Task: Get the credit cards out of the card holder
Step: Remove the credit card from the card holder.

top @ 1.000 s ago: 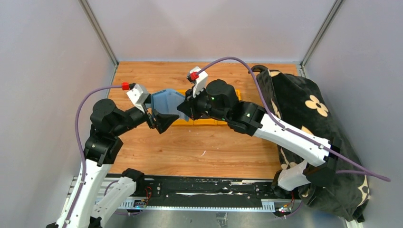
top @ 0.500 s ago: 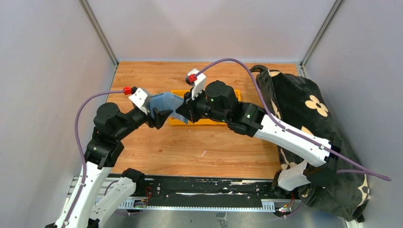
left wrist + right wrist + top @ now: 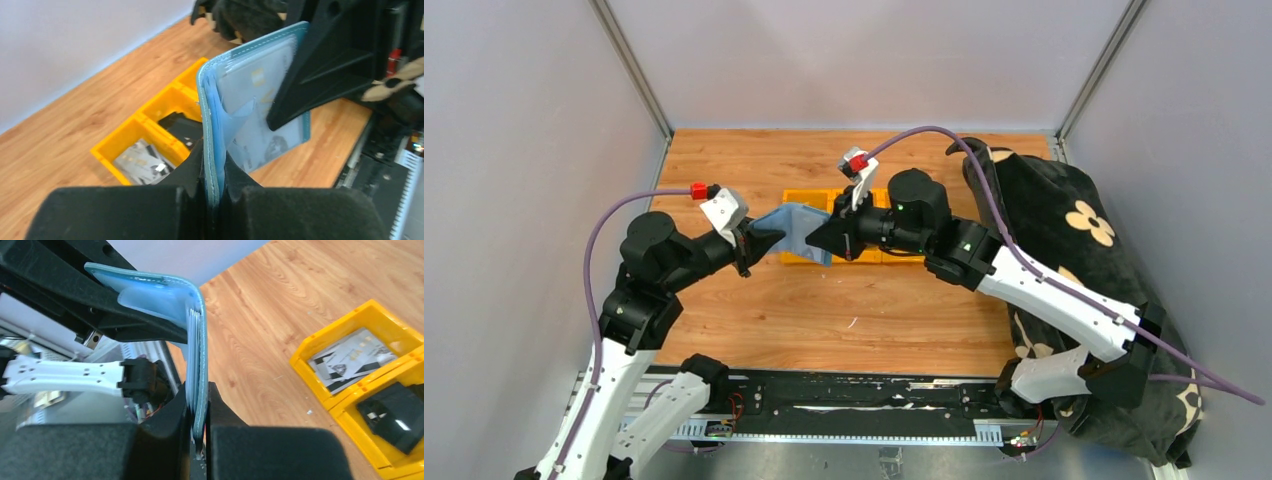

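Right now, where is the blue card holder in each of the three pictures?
Top external: card holder just left of centre, overlapping the left end of the yellow bins.
Left wrist: card holder at centre, upright, clear panel showing; yellow bins to its left.
Right wrist: card holder centre-left, seen edge-on; yellow bins at right.
Shared landmark: the yellow bins.
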Action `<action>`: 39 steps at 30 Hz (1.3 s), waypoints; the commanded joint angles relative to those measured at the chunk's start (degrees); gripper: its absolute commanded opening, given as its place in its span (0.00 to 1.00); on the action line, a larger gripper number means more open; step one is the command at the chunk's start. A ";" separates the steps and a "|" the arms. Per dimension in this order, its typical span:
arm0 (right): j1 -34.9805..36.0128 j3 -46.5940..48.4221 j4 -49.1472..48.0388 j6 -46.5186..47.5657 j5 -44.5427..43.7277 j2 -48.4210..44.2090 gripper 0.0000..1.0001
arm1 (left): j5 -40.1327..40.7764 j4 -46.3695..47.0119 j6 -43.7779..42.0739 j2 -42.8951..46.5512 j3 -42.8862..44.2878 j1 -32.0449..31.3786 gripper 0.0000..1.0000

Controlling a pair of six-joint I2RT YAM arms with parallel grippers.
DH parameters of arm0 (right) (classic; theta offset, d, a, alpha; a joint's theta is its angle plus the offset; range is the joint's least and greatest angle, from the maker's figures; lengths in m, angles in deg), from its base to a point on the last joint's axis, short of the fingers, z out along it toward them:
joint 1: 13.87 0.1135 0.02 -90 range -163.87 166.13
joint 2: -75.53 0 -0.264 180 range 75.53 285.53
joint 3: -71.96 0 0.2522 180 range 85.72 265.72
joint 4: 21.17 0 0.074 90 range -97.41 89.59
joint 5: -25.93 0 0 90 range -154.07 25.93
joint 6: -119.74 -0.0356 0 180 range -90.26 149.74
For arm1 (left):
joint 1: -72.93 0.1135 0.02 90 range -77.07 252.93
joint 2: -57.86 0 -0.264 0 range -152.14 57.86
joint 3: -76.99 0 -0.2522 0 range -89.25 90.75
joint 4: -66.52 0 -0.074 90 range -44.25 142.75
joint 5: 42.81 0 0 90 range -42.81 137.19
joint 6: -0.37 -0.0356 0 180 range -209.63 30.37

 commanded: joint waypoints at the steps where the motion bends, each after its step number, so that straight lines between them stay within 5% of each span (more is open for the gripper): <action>1: -4.61 -4.98 -7.46 -4.37 17.49 -5.44 0.17 | -10.04 -4.32 0.39 -1.94 4.14 0.38 0.01; 5: -8.35 -10.81 -15.03 -7.17 25.47 -9.18 0.31 | -17.37 -6.15 4.14 -4.84 6.97 0.50 0.00; 17: -12.07 -18.63 -21.09 -5.38 38.81 -17.83 0.31 | -27.33 0.56 18.53 -7.18 10.12 1.70 0.00; 35: -12.35 -16.68 -16.40 -2.96 30.53 -17.63 0.17 | -29.46 4.04 23.33 -7.09 10.82 1.86 0.00; 39: -12.33 -15.76 -14.71 -2.97 26.70 -16.85 0.22 | -30.29 4.64 23.98 -6.98 10.58 1.87 0.00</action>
